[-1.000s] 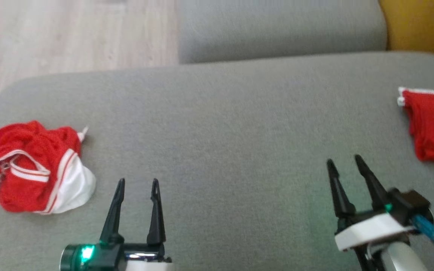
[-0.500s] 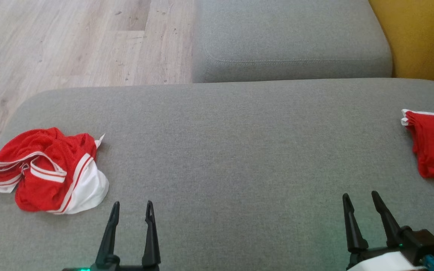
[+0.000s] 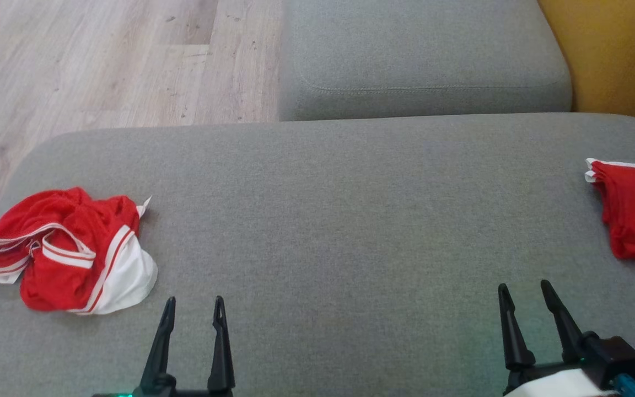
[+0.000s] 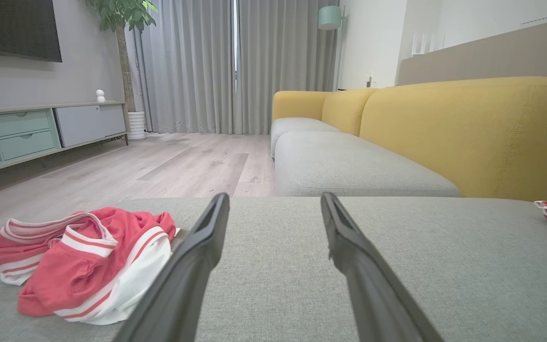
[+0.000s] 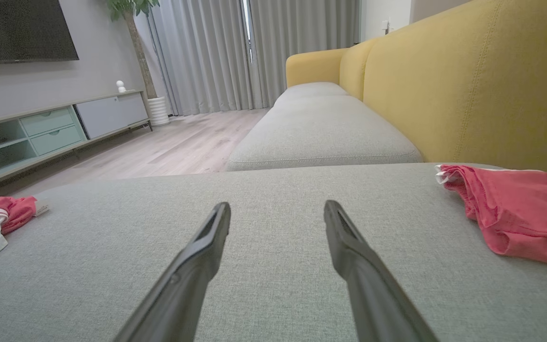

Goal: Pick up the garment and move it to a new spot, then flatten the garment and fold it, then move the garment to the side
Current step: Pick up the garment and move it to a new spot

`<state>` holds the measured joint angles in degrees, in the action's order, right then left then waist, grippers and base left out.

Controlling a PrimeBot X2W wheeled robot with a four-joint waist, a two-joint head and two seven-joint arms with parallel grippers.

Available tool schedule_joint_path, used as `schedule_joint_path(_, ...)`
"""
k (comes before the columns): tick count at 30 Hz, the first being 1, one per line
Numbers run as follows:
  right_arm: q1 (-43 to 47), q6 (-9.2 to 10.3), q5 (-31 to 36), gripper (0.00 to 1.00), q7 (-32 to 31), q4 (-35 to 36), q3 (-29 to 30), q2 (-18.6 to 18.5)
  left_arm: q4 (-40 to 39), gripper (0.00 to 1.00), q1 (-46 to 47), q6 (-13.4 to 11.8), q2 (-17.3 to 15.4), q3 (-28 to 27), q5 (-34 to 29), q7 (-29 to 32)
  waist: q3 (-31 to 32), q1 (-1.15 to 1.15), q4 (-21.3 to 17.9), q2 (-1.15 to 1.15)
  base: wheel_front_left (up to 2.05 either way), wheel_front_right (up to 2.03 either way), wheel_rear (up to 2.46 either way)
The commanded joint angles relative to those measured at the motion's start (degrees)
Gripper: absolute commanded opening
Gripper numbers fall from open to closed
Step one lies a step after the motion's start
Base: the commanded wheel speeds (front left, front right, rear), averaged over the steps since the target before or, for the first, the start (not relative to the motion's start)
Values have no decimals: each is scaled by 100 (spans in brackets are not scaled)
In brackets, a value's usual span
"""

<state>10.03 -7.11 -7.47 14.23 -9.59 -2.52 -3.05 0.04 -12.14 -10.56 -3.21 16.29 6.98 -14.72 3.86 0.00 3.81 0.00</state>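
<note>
Spread and empty: left pincer [image 3: 194, 300], right pincer [image 3: 523, 285].
The garment [image 3: 64, 256], lower left, looks limp and light; I'd pinch its raised fold.

Right-hand red garment [image 3: 634, 220] runs off the head view's right edge; left end effector [image 3: 193, 302] is cropped below

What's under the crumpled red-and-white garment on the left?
The crumpled garment sits on the grey cushion, which shows beside it. Its folds cover the patch beneath, so anything tucked under it cannot be seen.
</note>
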Motion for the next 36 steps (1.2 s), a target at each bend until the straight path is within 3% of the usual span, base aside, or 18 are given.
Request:
schedule_joint_path(1,-228,-37,61,100,76,191,-126,-47,-145,100,185,15,33,-230,-59,-28,-6,0,9,0,0,0,0)
schedule_joint_path(9,-296,-37,95,100,76,140,-234,-119,-119,100,265,22,33,-242,-180,-28,-57,0,364,0,0,0,0)
schedule_joint_path(20,-345,-37,37,100,76,158,-286,-40,-203,100,239,-58,33,-468,-274,-28,-230,0,1578,0,0,0,0)
schedule_joint_path(27,-395,-37,80,100,76,176,-294,-71,-293,100,219,-104,33,-570,-249,-28,-432,0,2144,0,0,0,0)
schedule_joint_path(32,-460,-37,107,100,76,234,-283,-229,-474,100,349,-183,34,-671,-221,-28,-753,0,2212,0,0,0,0)
schedule_joint_path(36,-631,-37,164,100,76,342,-267,-530,-676,100,902,-269,34,-868,-206,-28,-1376,0,2183,0,0,0,0)
